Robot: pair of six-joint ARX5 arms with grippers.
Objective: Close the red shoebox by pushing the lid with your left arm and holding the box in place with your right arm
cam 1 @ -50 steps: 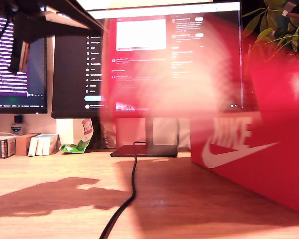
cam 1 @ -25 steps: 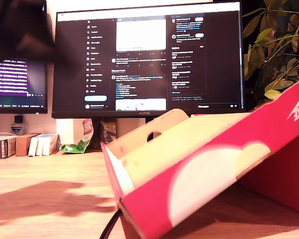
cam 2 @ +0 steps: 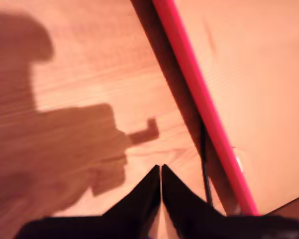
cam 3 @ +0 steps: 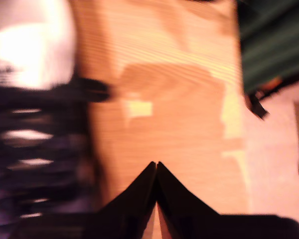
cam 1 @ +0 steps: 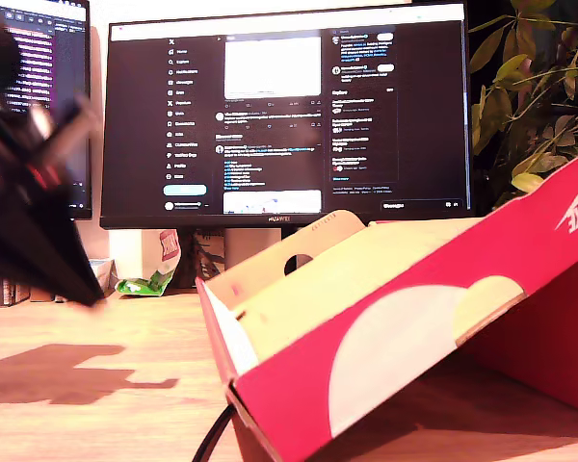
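The red shoebox (cam 1: pixel 549 332) stands at the exterior view's right, and its lid (cam 1: pixel 385 356) hangs open, sloping down to the left with the tan inside facing up. A blurred black arm (cam 1: pixel 29 221) is at the exterior view's left, apart from the lid; the wrist views do not settle which arm it is. My first gripper (cam 2: pixel 161 167) is shut on nothing above the wooden table, a short way from a red edge of the shoebox (cam 2: pixel 204 104). My second gripper (cam 3: pixel 156 163) is shut on nothing over bare wood, and no shoebox shows in its blurred view.
A black cable (cam 1: pixel 212 438) runs under the lid's low corner and shows by the red edge (cam 2: pixel 204 169). A large monitor (cam 1: pixel 289 115) stands behind, a second screen (cam 1: pixel 48 58) and small boxes (cam 1: pixel 5 287) at the exterior view's left, a plant (cam 1: pixel 530 96) at its right.
A second ago the lid was a red blur swinging before the camera; it then dropped open and has stayed put. The black arm came down from the exterior view's top left.
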